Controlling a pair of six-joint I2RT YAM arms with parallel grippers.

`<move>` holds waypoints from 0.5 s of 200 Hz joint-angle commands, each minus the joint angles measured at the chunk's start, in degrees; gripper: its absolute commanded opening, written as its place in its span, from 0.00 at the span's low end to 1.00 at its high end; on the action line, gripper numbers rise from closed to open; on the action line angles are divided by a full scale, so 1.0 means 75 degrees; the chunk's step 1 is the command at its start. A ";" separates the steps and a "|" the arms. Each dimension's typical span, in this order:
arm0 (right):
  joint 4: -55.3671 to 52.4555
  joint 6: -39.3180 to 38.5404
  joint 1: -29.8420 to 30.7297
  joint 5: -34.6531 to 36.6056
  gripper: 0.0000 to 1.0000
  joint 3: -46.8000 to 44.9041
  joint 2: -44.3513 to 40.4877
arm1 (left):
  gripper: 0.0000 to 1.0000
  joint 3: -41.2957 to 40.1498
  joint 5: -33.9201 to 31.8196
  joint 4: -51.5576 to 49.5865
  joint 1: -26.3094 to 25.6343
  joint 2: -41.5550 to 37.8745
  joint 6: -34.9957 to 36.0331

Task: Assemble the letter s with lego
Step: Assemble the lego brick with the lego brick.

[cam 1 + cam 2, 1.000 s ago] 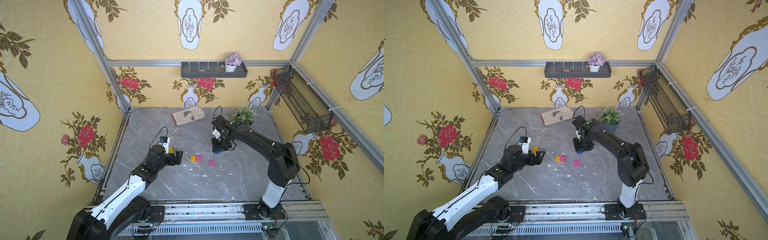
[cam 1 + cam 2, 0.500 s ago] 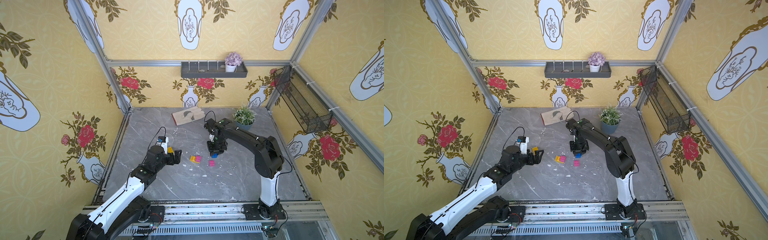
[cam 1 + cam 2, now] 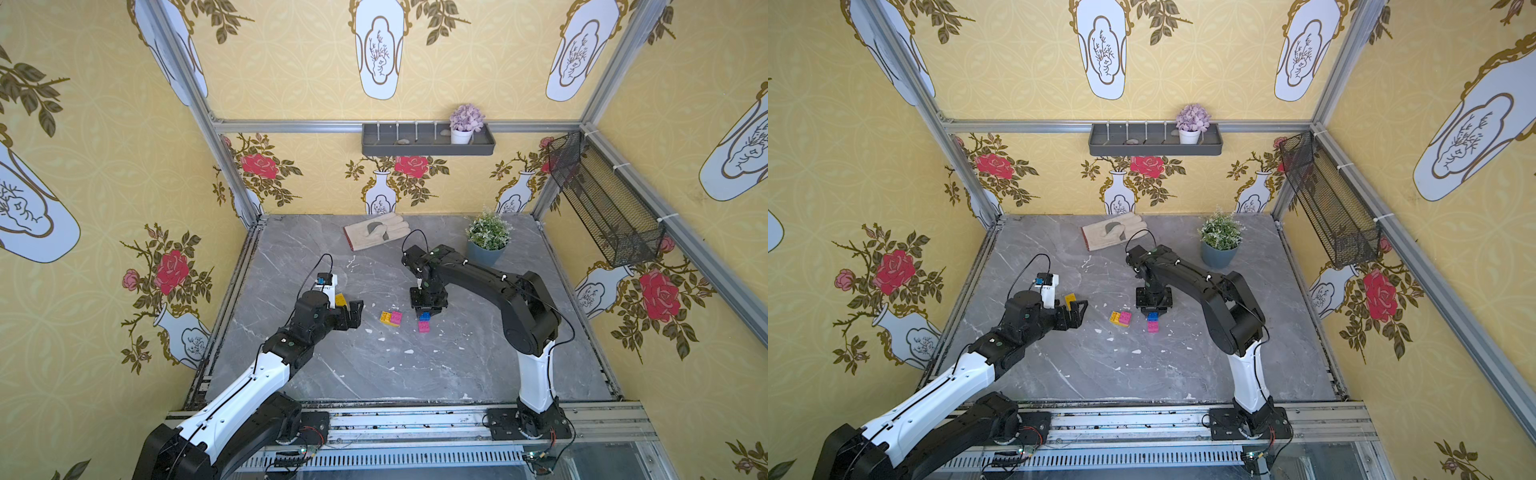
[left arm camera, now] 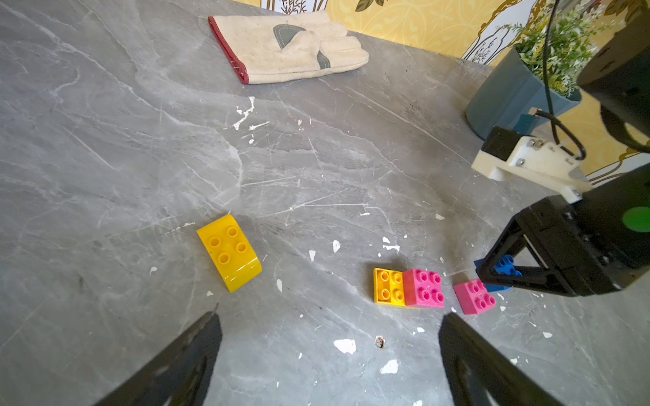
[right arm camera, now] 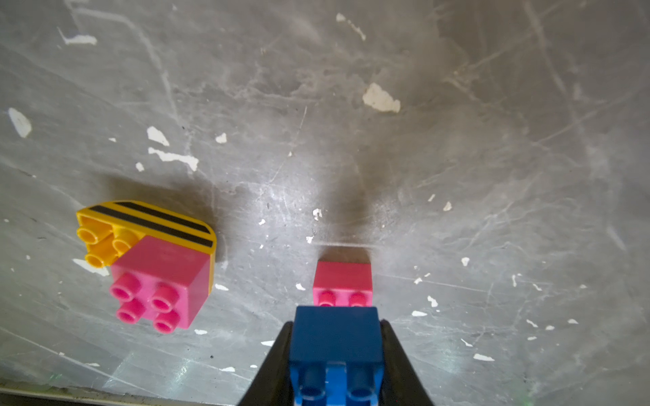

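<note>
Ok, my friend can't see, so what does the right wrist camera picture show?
The right claw is shut on a blue brick, held close beside a loose pink brick on the grey table. Apart from them lies a second pink brick joined to a yellow brick with black stripes.

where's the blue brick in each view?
In a top view: blue brick below centre, in the right gripper.
In a top view: blue brick, same spot.
Left wrist: blue brick inside that gripper's frame.
Right wrist: blue brick clamped, nearest the lens.
Landmark: lone pink brick beside it, everywhere.
</note>
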 commanded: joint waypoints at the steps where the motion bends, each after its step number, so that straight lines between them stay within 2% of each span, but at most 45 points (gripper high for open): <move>1: 0.0062 0.0074 -0.0003 0.0154 0.13 -0.0078 0.0042 | 0.99 -0.0050 -0.0062 0.0050 -0.0003 -0.0008 0.0029; 100: 0.0296 0.0145 0.0065 0.0056 0.13 -0.0383 0.0045 | 0.99 -0.0050 -0.0076 0.0028 -0.0003 0.0018 0.0021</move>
